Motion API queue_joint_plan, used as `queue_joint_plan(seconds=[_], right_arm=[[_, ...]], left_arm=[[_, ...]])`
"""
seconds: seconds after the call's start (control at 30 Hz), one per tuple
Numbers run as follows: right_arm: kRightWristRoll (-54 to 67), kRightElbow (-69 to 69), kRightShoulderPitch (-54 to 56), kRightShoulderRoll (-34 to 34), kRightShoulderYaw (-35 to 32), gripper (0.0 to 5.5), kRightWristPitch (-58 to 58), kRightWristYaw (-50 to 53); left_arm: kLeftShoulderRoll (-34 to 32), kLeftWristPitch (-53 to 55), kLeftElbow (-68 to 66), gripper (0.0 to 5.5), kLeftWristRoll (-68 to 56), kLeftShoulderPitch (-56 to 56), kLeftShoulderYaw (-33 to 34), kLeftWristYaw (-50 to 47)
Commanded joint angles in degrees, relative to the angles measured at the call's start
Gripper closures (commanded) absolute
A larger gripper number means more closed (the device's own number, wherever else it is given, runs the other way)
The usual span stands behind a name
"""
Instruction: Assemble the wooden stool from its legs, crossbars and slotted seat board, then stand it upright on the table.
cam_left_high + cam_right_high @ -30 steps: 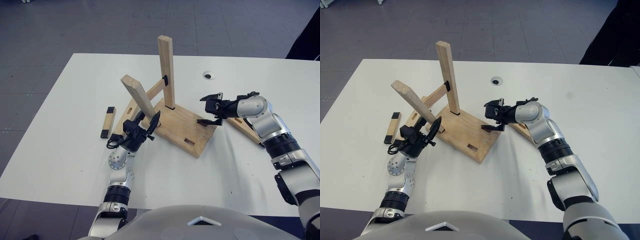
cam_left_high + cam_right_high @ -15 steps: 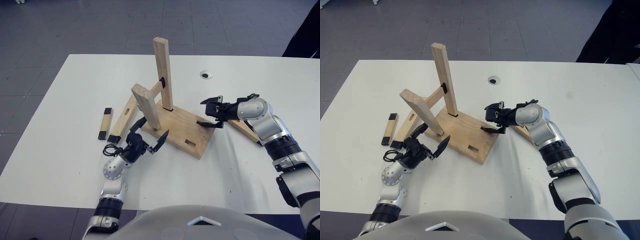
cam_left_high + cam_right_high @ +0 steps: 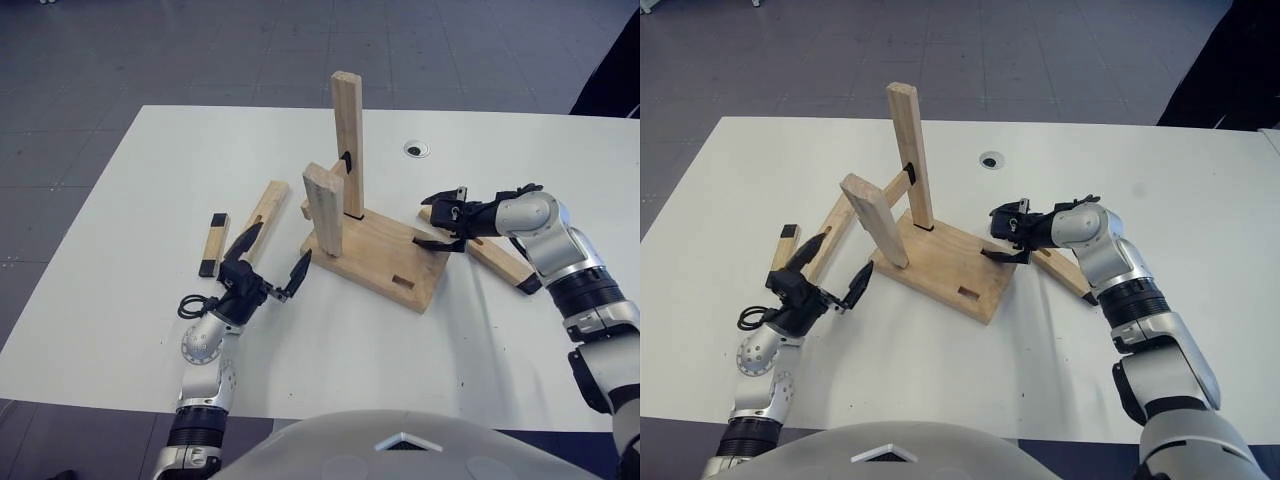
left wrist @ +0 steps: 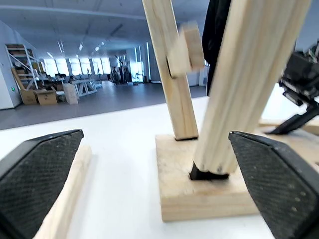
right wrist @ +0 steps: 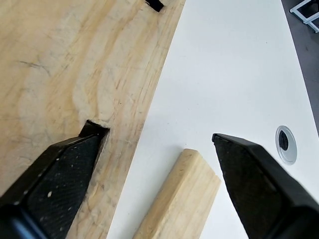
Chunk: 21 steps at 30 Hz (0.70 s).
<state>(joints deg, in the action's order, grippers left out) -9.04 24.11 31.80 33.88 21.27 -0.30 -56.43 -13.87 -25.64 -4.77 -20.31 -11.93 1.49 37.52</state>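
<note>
Wooden leg (image 3: 325,210) now stands nearly upright in the seat board (image 3: 375,258) (it leaned a sec ago). The left pincer (image 3: 277,250) has let go & backed off, fingers apart. The right pincer (image 3: 425,220), also apart, straddles the board's edge. Next prob. the loose leg (image 3: 495,258) on the surface (image 3: 130,300).

Setting: a large open-plan lab or workshop hall with office-type fittings.

- Work surface: a plain white desk (image 3: 120,300) with a round cable grommet (image 3: 415,150) set in its top.
- Floor (image 3: 150,50): grey square tiles.
- Left wrist view: a long hall with ceiling strip lights (image 4: 82,47), a row of windows (image 4: 65,67), a tall shelving rack (image 4: 17,62), cardboard boxes (image 4: 42,97) stacked beside it, and further benches behind.
</note>
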Motion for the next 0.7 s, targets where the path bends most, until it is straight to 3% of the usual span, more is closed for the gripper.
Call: queue_joint_plan(seconds=[0.03, 0.17, 0.23, 0.4, 0.67, 0.7], right_arm=[[5.53, -7.66, 1.20, 0.75, -5.23, 1.33, 7.51, -2.36], [9.70, -15.06, 1.59, 1.39, -8.83, 1.33, 15.59, -3.29], [13.33, -19.09, 1.40, 1.72, -9.43, 1.33, 20.32, -6.27], [20.50, -27.82, -2.28, 2.82, -8.16, 2.18, 28.71, -12.23], [25.54, -36.43, -5.58, -0.78, -6.10, 3.72, 36.78, -8.52], [26.08, -37.42, -6.05, -1.35, -5.86, 3.72, 37.71, -7.72]], left_arm=[[-4.42, 8.85, 8.07, 0.02, -9.37, -1.73, 5.55, 0.39], [-7.32, 19.19, 5.69, 0.02, -11.11, 4.58, 10.72, -6.42], [-9.77, 24.42, 3.65, 0.02, -6.87, 9.24, 10.09, -9.57], [-8.97, 30.78, -2.99, 0.00, 1.46, 21.90, 2.04, -10.00], [-8.35, 33.40, -1.33, 0.00, 4.43, 23.93, -1.82, -7.49], [-8.20, 33.49, -1.23, 0.00, 4.57, 24.01, -1.90, -7.36]])
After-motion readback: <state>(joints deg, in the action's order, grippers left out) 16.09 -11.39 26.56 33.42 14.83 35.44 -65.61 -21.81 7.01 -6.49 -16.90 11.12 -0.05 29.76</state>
